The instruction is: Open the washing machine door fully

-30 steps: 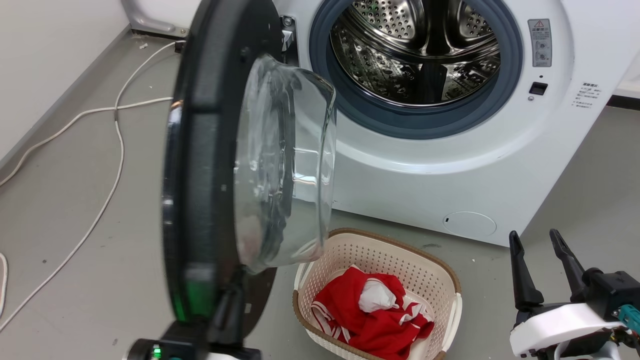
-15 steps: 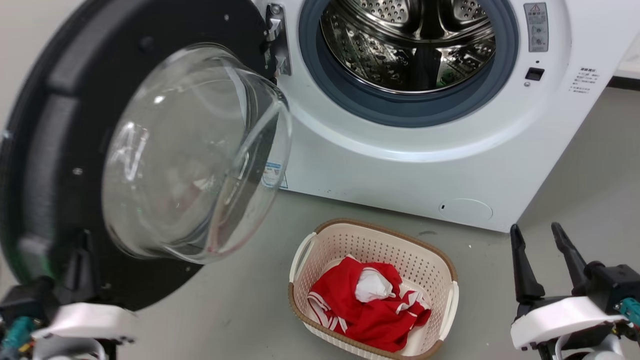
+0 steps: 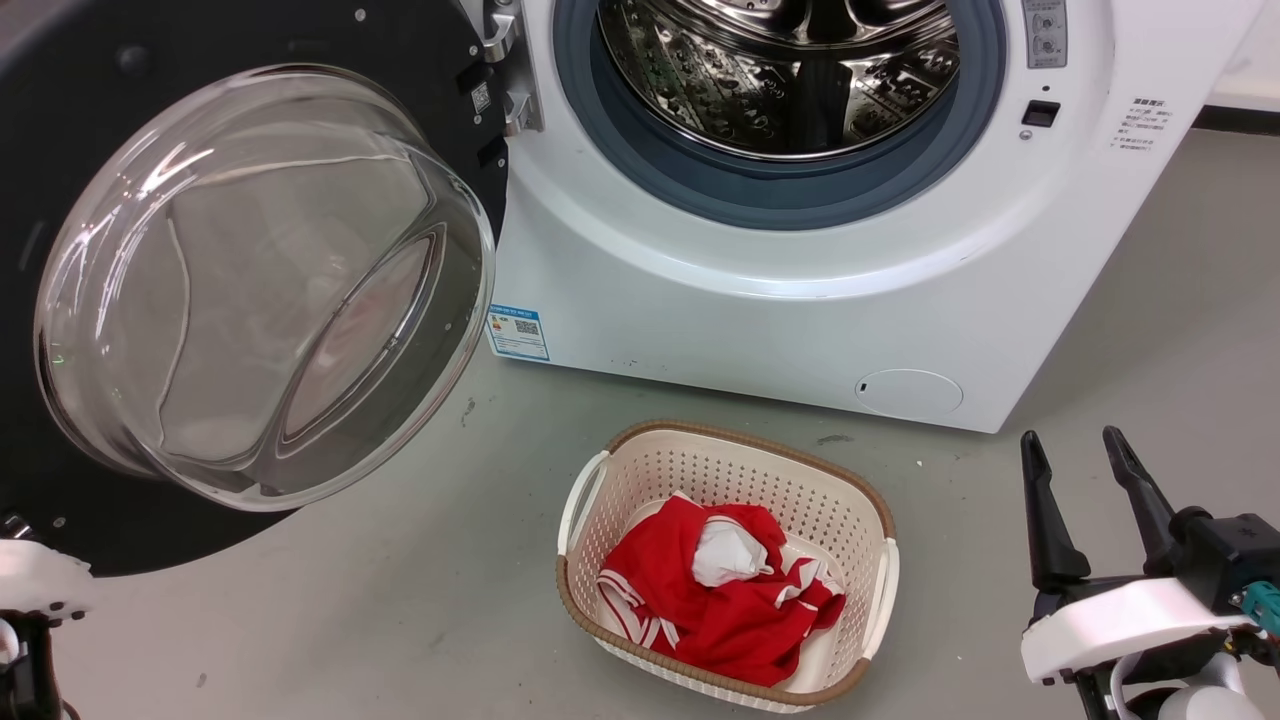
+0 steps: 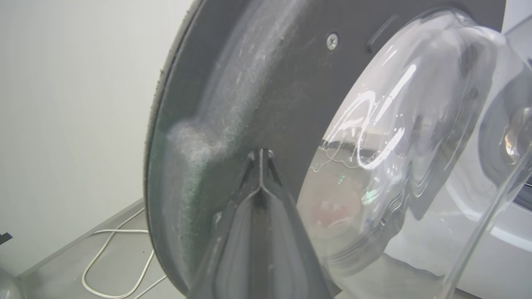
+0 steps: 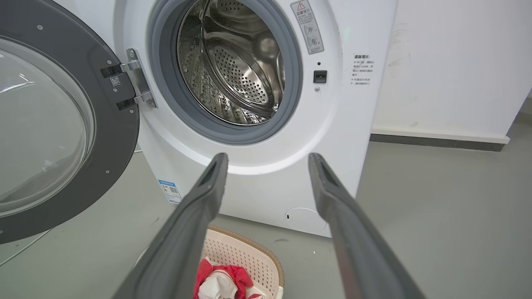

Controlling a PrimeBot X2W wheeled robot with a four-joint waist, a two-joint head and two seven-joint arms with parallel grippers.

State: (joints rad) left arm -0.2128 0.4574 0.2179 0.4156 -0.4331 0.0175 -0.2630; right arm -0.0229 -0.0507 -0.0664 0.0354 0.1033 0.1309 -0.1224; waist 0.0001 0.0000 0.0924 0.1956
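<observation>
The white washing machine (image 3: pixel 760 300) stands ahead with its steel drum (image 3: pixel 780 70) exposed. The washing machine door (image 3: pixel 250 40), black with a bulging clear glass bowl (image 3: pixel 260 280), is swung far out to the left on its hinge (image 3: pixel 505 70), inner side facing me. In the left wrist view my left gripper (image 4: pixel 260 157) is shut, its fingertips pressed together against the door's black inner rim (image 4: pixel 249 83), beside the glass. My right gripper (image 3: pixel 1075 455) stands open and empty at the lower right, away from the machine; in its own view the right gripper (image 5: pixel 268 160) points at the machine's front.
A cream basket (image 3: pixel 740 435) with red and white cloth (image 3: pixel 720 600) sits on the grey floor before the machine. A white cable (image 4: pixel 112 257) lies on the floor by the left wall (image 4: pixel 62 124). Another white wall (image 5: pixel 457 62) stands right of the machine.
The door has swung from edge-on to wide open toward the left. My left arm went left with it. The head camera shifted. The right gripper kept its pose.
</observation>
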